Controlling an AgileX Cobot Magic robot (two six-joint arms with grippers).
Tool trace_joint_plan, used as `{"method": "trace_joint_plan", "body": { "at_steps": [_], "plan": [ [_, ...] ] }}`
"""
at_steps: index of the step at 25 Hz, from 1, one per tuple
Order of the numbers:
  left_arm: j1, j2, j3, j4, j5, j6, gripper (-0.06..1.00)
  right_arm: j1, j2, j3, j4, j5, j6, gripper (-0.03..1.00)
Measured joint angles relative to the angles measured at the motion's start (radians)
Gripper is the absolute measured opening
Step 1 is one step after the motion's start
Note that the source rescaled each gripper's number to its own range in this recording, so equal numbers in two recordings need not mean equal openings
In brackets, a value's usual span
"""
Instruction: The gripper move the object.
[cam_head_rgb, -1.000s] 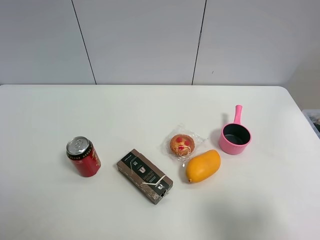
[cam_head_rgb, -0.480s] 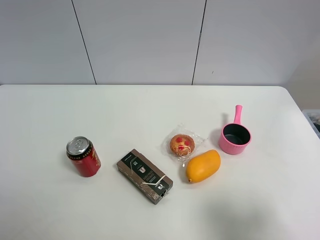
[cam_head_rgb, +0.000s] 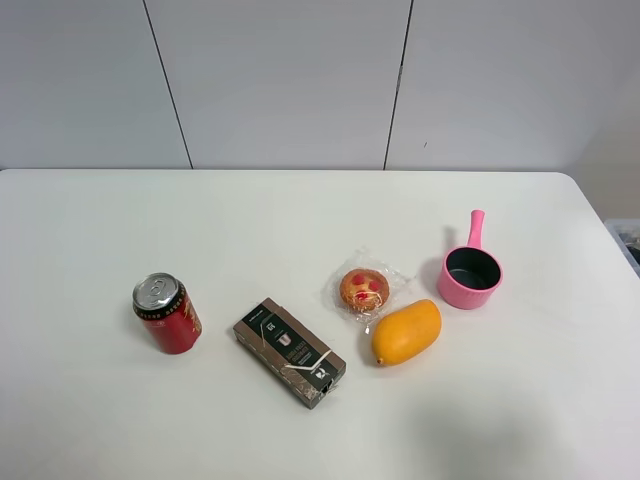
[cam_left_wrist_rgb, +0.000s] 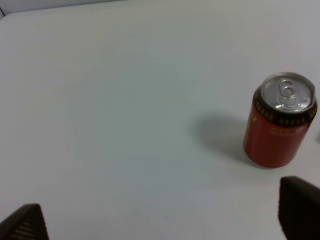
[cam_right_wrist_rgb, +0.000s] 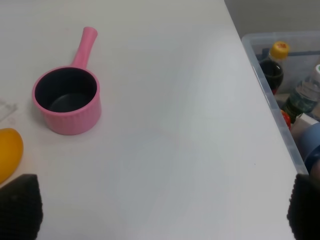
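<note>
The smooth orange-yellow oval mango (cam_head_rgb: 406, 332) lies on its side on the white desk (cam_head_rgb: 300, 220), toward the right of the overhead view, with nothing gripping it. Just beside it, toward the back wall, sits a round red-spotted muffin in clear wrap (cam_head_rgb: 364, 289), its wrapper reaching the mango's edge. Near the mango's right is a small pink saucepan with a dark inside (cam_head_rgb: 470, 276), upright, its pink handle pointing to the wall. On the mango's other side lies a flat dark brown rectangular box tied with a thin cord (cam_head_rgb: 290, 352), set at a slant. Well apart from the mango, at the left, a red drink can with a silver top (cam_head_rgb: 166, 313) stands upright.

The right gripper (cam_right_wrist_rgb: 160, 210) shows only dark fingertips (cam_right_wrist_rgb: 19, 206) at the corners of its wrist view, its jaws spread wide over bare desk, the mango's end at the edge. The left gripper (cam_left_wrist_rgb: 165, 220) likewise has its jaws apart, near the can. Beyond the desk edge, a clear plastic bin (cam_right_wrist_rgb: 270, 95) holds bottles.
</note>
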Motion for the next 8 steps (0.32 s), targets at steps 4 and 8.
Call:
{"method": "trace_joint_plan", "body": {
  "at_steps": [4, 8],
  "plan": [
    [0.000, 0.000, 0.000, 0.000, 0.000, 0.000, 0.80, 0.000, 0.000, 0.000, 0.000, 0.000, 0.000, 1.00],
    [0.000, 0.000, 0.000, 0.000, 0.000, 0.000, 0.80, 0.000, 0.000, 0.000, 0.000, 0.000, 0.000, 1.00]
  ]
}}
